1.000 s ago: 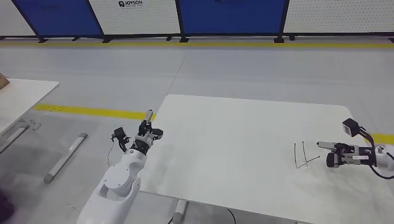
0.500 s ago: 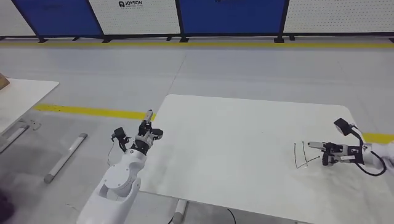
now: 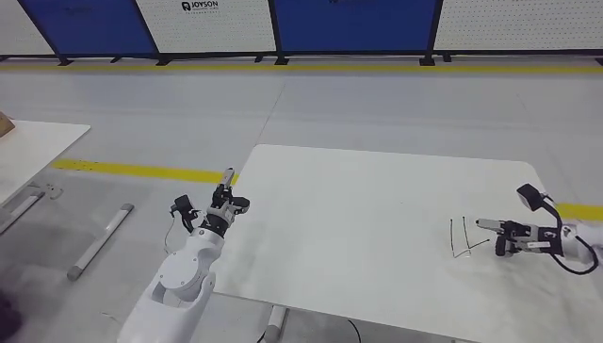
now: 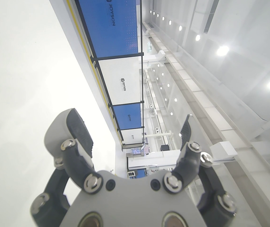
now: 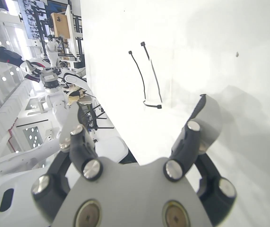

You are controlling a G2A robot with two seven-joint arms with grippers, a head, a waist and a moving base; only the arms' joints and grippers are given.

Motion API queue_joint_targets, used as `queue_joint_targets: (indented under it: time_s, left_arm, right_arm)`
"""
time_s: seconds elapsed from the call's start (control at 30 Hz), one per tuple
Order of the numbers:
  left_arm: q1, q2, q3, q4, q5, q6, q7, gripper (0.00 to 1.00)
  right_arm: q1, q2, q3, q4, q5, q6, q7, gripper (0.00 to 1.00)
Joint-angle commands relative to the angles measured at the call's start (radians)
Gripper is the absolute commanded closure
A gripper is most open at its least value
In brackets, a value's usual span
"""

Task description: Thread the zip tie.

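Note:
Black zip ties (image 5: 140, 72) lie on the white table (image 5: 196, 24), two long ones side by side, with a short black stretch (image 5: 152, 106) crossing their near ends. In the top view the zip ties (image 3: 460, 237) sit near the table's right side. My right gripper (image 5: 139, 105) hovers just short of them, open and holding nothing; in the top view this right gripper (image 3: 488, 228) is right of the ties. My left gripper (image 4: 130, 116) is open and empty, pointing up past the table's left edge, as the left gripper (image 3: 227, 177) in the top view shows.
The white table (image 3: 377, 220) has bare surface between the two arms. A small speck (image 5: 237, 54) lies on it beyond the ties. Another white table (image 3: 38, 145) stands far left, and blue and white panels (image 3: 358, 4) line the back.
My right gripper has shifted slightly left, closer to the zip ties, after a small move in and back. The left arm and the ties have not moved.

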Motion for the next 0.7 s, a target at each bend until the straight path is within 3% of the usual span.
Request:
queue_joint_targets:
  time_s: [0.0, 0.03, 0.23, 0.33, 0.47, 0.6, 0.67]
  left_arm:
    - [0.000, 0.000, 0.000, 0.000, 0.000, 0.000, 0.000, 0.00]
    - [0.000, 0.000, 0.000, 0.000, 0.000, 0.000, 0.000, 0.00]
    - [0.000, 0.000, 0.000, 0.000, 0.000, 0.000, 0.000, 0.00]
    - [0.000, 0.000, 0.000, 0.000, 0.000, 0.000, 0.000, 0.00]
    - [0.000, 0.000, 0.000, 0.000, 0.000, 0.000, 0.000, 0.00]
    - [0.000, 0.000, 0.000, 0.000, 0.000, 0.000, 0.000, 0.00]
    - [0.000, 0.000, 0.000, 0.000, 0.000, 0.000, 0.000, 0.00]
  right_arm:
    - [-0.003, 0.000, 0.005, 0.000, -0.001, 0.005, 0.006, 0.44]
    - [-0.003, -0.001, 0.007, 0.001, -0.001, 0.011, 0.008, 0.38]
    - [-0.002, -0.006, 0.017, 0.014, -0.014, 0.026, 0.013, 0.40]
    - [0.002, -0.010, 0.020, 0.028, -0.022, 0.039, 0.014, 0.24]
    - [0.007, -0.016, 0.023, 0.048, -0.031, 0.053, 0.008, 0.24]
    - [0.011, -0.025, 0.020, 0.062, -0.046, 0.066, -0.003, 0.51]
    - [0.012, -0.030, 0.019, 0.068, -0.053, 0.071, -0.008, 0.55]
